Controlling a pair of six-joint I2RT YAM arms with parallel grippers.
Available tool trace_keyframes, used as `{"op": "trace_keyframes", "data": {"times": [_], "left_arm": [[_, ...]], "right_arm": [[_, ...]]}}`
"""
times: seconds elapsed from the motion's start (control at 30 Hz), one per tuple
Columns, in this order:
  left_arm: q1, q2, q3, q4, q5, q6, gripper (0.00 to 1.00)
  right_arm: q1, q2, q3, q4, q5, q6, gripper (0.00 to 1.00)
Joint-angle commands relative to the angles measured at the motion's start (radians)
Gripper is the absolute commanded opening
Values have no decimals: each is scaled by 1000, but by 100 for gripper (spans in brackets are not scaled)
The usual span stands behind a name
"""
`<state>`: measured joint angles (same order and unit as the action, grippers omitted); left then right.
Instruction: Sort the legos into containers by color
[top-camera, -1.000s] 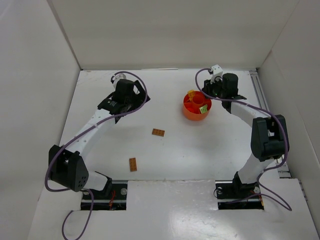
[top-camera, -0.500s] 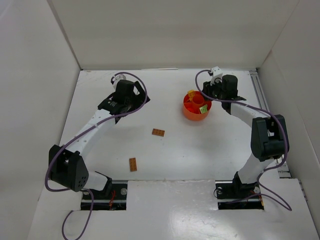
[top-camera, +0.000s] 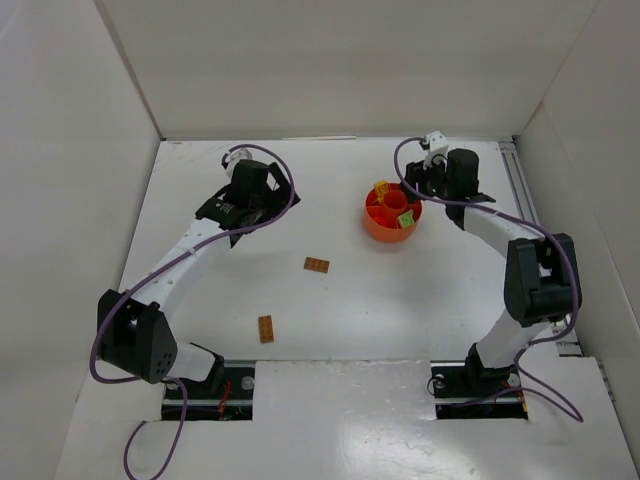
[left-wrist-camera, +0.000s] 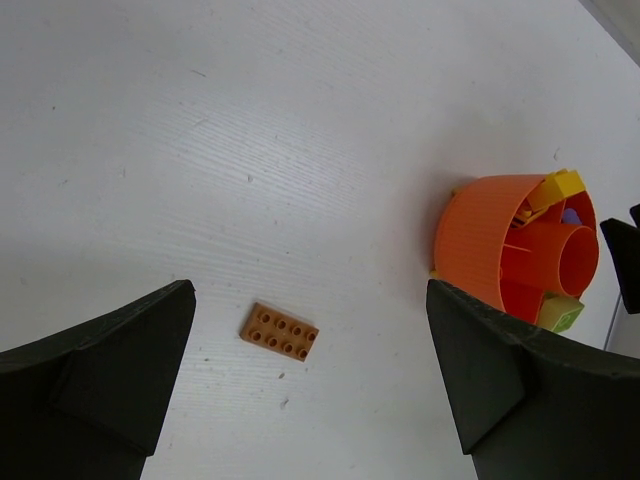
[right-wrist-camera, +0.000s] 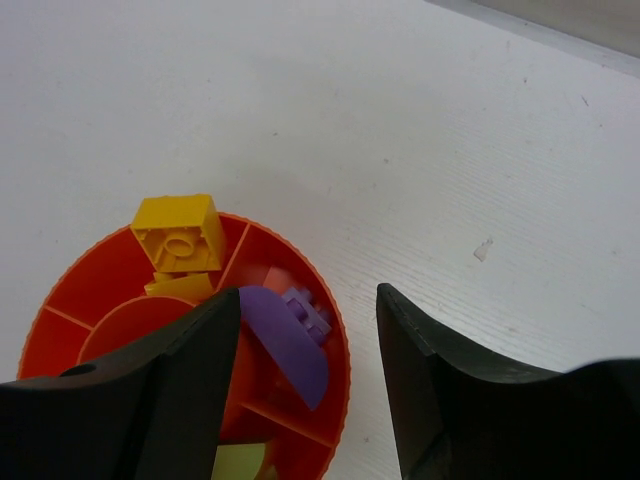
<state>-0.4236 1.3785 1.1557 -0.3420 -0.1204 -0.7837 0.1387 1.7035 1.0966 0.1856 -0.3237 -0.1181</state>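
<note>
The round orange-red dish (top-camera: 378, 228) stands right of centre, its rim also in the right wrist view (right-wrist-camera: 340, 350). It holds a yellow brick (right-wrist-camera: 180, 232), a purple piece (right-wrist-camera: 290, 340) and a pale yellow-green brick (right-wrist-camera: 240, 465). My right gripper (right-wrist-camera: 308, 292) is open and empty above the dish's far rim (top-camera: 418, 183). Two brown-orange bricks lie on the table: one at the middle (top-camera: 317, 265), also in the left wrist view (left-wrist-camera: 280, 331), and one nearer (top-camera: 266, 328). My left gripper (left-wrist-camera: 308, 300) is open and empty, high above the far left (top-camera: 243, 212).
White walls close in the table at the back and on both sides. A metal rail (top-camera: 520, 190) runs along the right edge. The arm bases (top-camera: 190, 375) stand at the near edge.
My right gripper has drawn slightly right and away from the dish. The left arm and the bricks on the table have not moved.
</note>
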Motion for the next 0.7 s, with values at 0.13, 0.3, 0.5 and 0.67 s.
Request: {"op": "trace_keyframes", "data": {"times": [0.13,0.3,0.5,0.67], "left_arm": [[5,-32,7,-63,19,14,100],[5,-61,-71,-181,-7,-52,100],[5,-216,-215,-198,-7,-124,100],[5,-309,-309,-259,-18,-190,100]], "right_arm": [[-1,-169,-6,41,-28,-1,65],[73,-219,37,-90,-28,-173,66],[333,-203,103,-300,-15,-371,69],[516,-79,176,-444,-11,-428,73]]}}
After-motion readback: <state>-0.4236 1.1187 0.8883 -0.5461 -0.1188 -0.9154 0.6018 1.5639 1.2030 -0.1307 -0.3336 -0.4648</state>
